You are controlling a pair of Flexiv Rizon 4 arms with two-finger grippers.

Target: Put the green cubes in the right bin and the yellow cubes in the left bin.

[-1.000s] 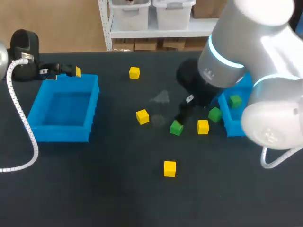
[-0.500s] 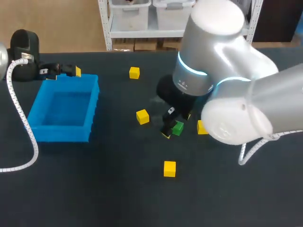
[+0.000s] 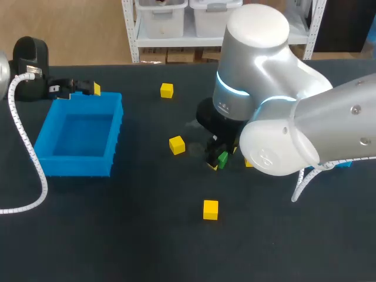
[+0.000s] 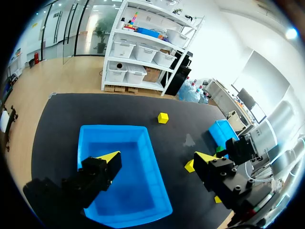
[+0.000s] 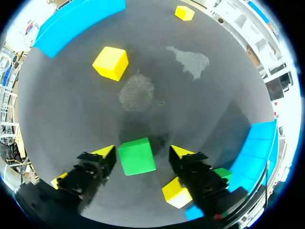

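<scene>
A green cube sits on the black table between the fingers of my right gripper. The jaws straddle it with a small gap on each side, so the gripper is open. Another green cube peeks out behind one finger, close to the right bin. Yellow cubes lie at the far middle, left of the gripper, near the front and beside the right finger. My left gripper hangs open over the left bin's far corner.
My right arm's bulky body covers the right side of the table and hides most of the right bin in the head view. A white cable runs along the left edge beside the left bin.
My right arm swung left and came down over the green cube, and its fingers have narrowed around it. The left arm has not moved.
</scene>
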